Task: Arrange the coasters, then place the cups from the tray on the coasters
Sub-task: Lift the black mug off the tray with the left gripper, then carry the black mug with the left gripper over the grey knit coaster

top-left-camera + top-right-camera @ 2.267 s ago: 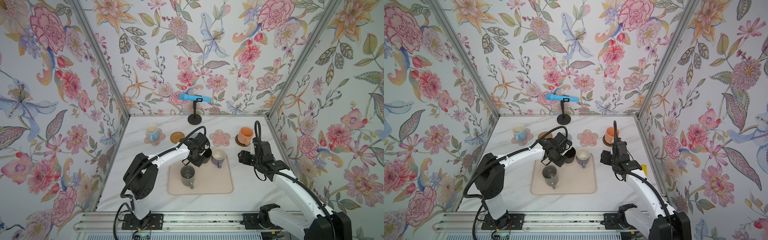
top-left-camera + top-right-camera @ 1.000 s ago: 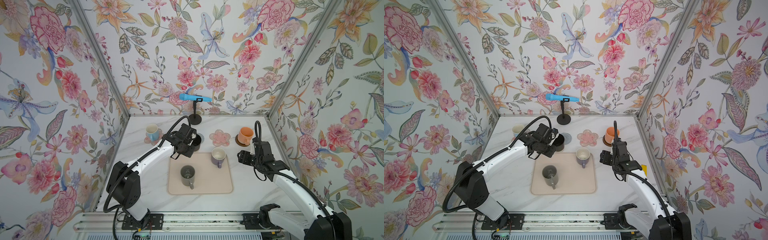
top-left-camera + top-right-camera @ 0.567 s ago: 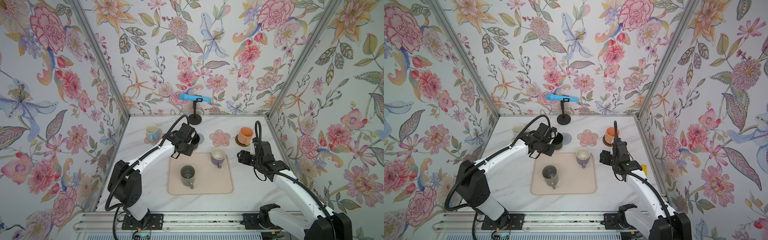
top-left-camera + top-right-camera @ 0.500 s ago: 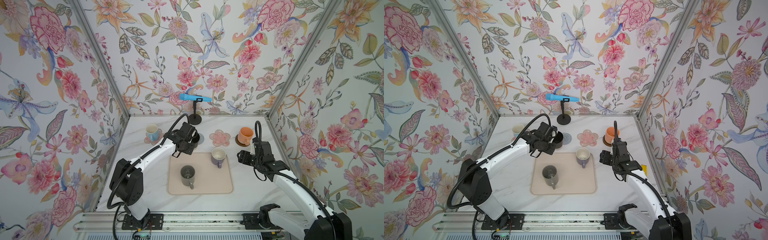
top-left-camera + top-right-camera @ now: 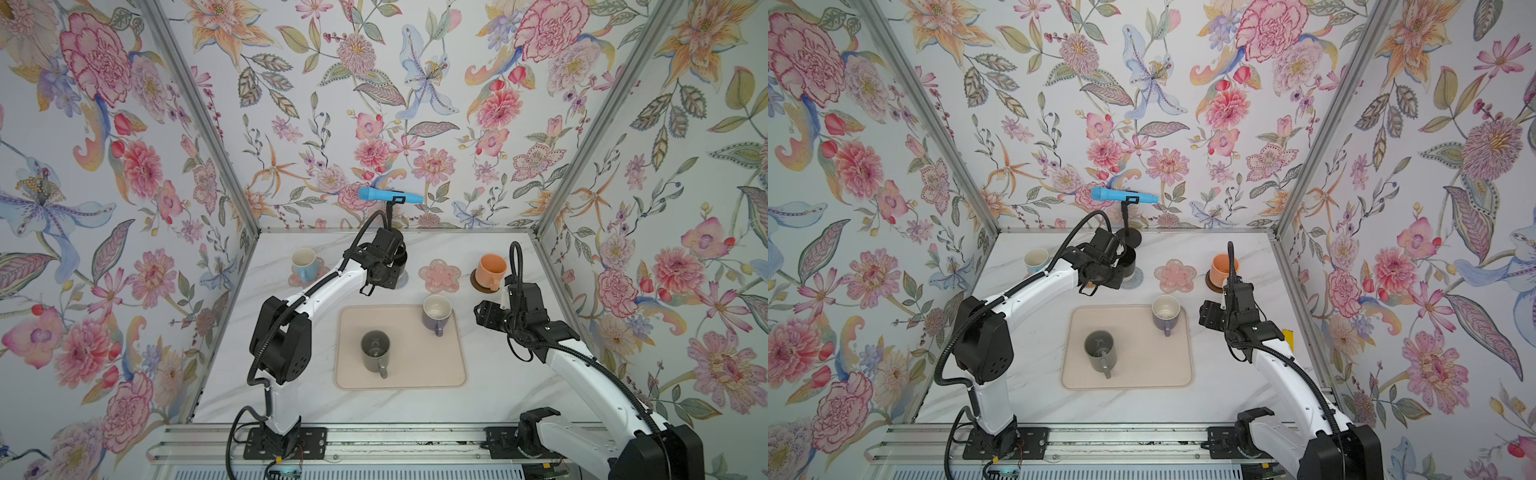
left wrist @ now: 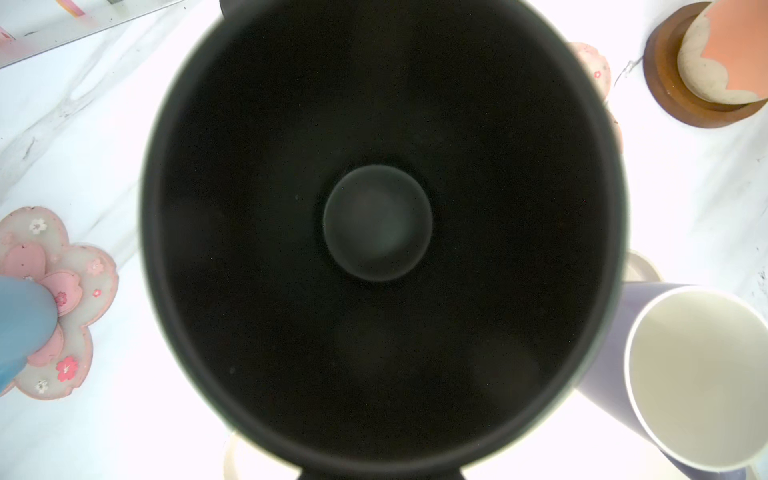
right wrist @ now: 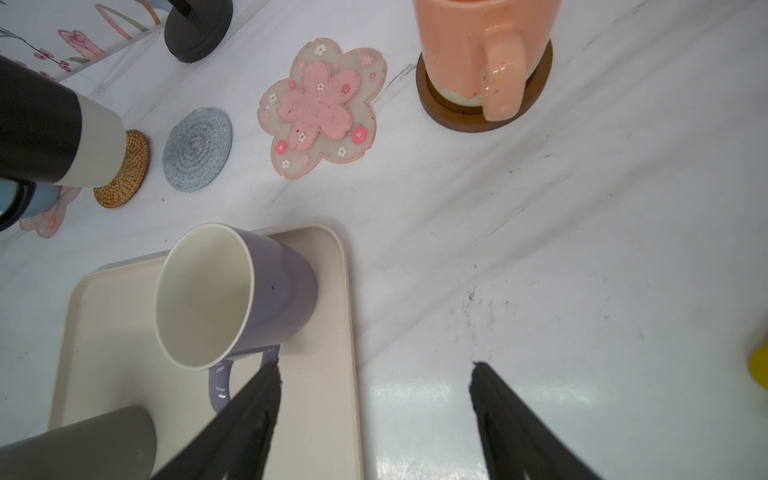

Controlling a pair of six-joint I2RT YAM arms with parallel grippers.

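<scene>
The left gripper was largely hidden. Its own wrist block covered the fingers in both top views, and the dark inside of the black mug with a pale lower band filled the left wrist view. The jaws were closed tight on the black mug, though where on it the fingers gripped could not be seen.

The arm covered the round woven tan rattan coaster in both top views. Only the right wrist view showed it, with the mug's pale base up in the air, hiding part of it from that side. The round grey-blue crocheted coaster lay bare just beside it.

The right gripper hung with its jaws wide and empty over the white marble tabletop, just beside a corner of the large beige-pink rectangular tray. The purple mug with a white inside stood in that corner, its handle near one finger but apart from it in both top views.

The grey mug, cut off in the right wrist view, also stood on the tray. The light blue mug sat on a pink translucent flower-shaped coaster and the orange mug on the dark brown disc coaster. The second pink flower coaster lay bare between the crocheted one and the brown disc.
</scene>
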